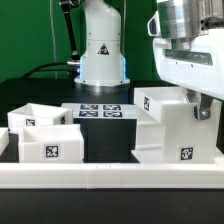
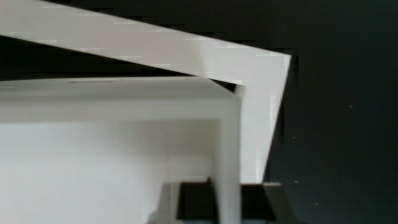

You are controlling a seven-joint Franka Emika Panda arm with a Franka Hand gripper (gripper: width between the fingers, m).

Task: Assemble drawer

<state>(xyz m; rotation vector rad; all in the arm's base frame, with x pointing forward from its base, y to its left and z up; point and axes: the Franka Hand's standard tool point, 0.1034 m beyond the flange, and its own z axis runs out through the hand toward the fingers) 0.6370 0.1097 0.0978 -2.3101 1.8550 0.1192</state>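
- The gripper (image 1: 203, 107) comes down at the exterior view's right, onto the far right edge of the drawer housing (image 1: 165, 130).
- In the wrist view its two dark fingers (image 2: 189, 200) sit tight on either side of a thin white wall of the housing (image 2: 107, 140). The jaws are nearly closed, with only that wall pinched between them.
- The housing is the big white box with stepped sides. It stands on the black table (image 1: 108, 145), just behind the long white border wall (image 1: 110, 178). Square black-and-white tags show on its top and on its front face.
- From the exterior view I can't quite tell whether the housing sits flat or is tipped a little — the arm hides its far edge.
- The two smaller open-top trays are at the exterior view's left, well apart from the housing. The nearer tray (image 1: 50, 145) has a tag on its front; the farther tray (image 1: 30, 117) sits just behind it, touching or nearly so.
- Between the trays and the housing, toward the back, the marker board (image 1: 100, 110) lies flat on the table.
- The arm's base (image 1: 102, 55) rises behind that board.
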